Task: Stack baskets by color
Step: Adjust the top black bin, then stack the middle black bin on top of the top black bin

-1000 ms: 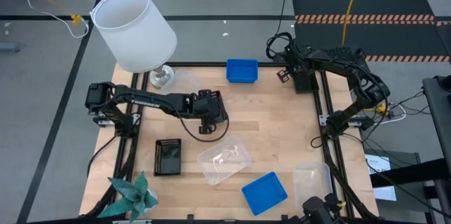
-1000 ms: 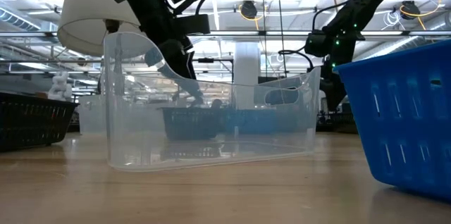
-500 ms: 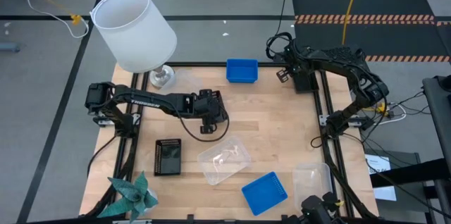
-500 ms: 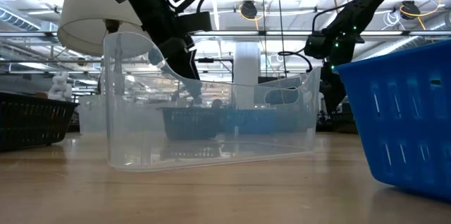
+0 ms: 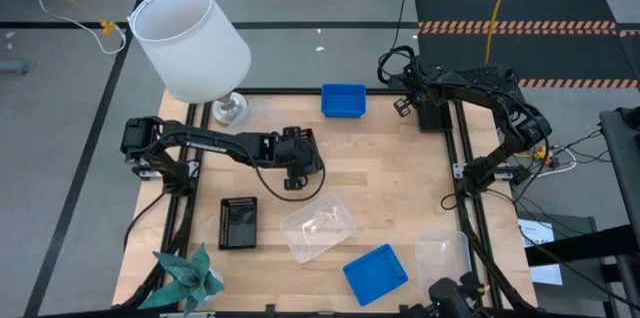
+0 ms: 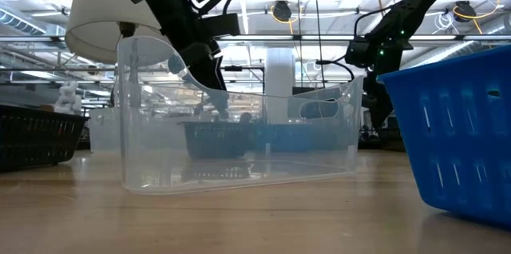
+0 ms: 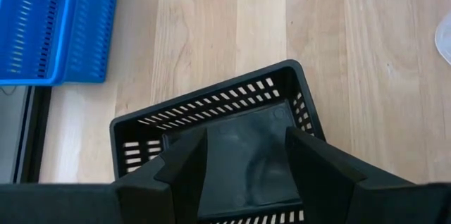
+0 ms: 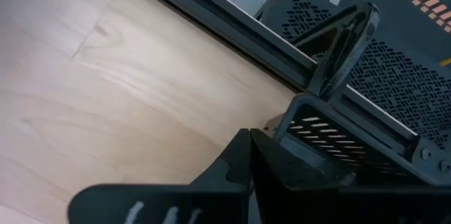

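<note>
My left gripper hangs open at mid-table, slanting down over a black slotted basket that rests on the wood. Its fingers stand over the basket's inside; I cannot tell whether they touch it. A second black basket lies at the near left. One clear basket sits near the middle and another at the near right. Blue baskets sit at the far edge and the near edge. My right gripper is shut over the far right corner, holding nothing.
A white lampshade on its stand rises over the far left corner. A teal paper plant stands at the near left corner. A dark box sits just beyond the table's metal frame by my right gripper. Bare wood lies at centre right.
</note>
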Action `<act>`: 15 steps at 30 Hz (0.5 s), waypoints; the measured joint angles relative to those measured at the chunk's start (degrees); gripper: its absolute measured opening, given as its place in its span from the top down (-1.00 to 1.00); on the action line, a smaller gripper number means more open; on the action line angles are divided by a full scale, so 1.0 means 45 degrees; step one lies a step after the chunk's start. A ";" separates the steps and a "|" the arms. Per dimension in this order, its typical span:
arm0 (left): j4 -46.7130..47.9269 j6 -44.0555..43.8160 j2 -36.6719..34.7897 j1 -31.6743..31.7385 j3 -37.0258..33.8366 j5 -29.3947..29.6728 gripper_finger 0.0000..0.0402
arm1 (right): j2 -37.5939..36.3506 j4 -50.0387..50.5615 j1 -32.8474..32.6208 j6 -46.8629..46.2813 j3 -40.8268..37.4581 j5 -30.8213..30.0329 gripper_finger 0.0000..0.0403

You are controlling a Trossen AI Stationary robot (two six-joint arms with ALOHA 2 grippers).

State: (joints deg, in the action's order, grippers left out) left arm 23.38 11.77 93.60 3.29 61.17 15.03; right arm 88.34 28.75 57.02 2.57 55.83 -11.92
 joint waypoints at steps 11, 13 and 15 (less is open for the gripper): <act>0.2660 -0.0556 0.0005 -0.0218 0.1912 0.0339 0.03 | -0.3012 0.0729 -0.2301 -0.0754 0.0000 0.1365 1.00; 0.3063 -0.1142 0.0005 -0.0343 0.2299 0.0339 0.03 | -0.3816 0.1019 -0.3435 -0.1046 0.0000 0.1371 1.00; 0.3348 -0.1191 0.0005 -0.0546 0.2477 0.0347 0.03 | -0.4678 0.1053 -0.4625 -0.1255 -0.0212 0.1375 1.00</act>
State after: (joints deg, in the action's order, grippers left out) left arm 38.44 6.41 93.62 0.83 72.31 16.60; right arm 67.29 33.49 36.20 -3.07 54.88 -5.74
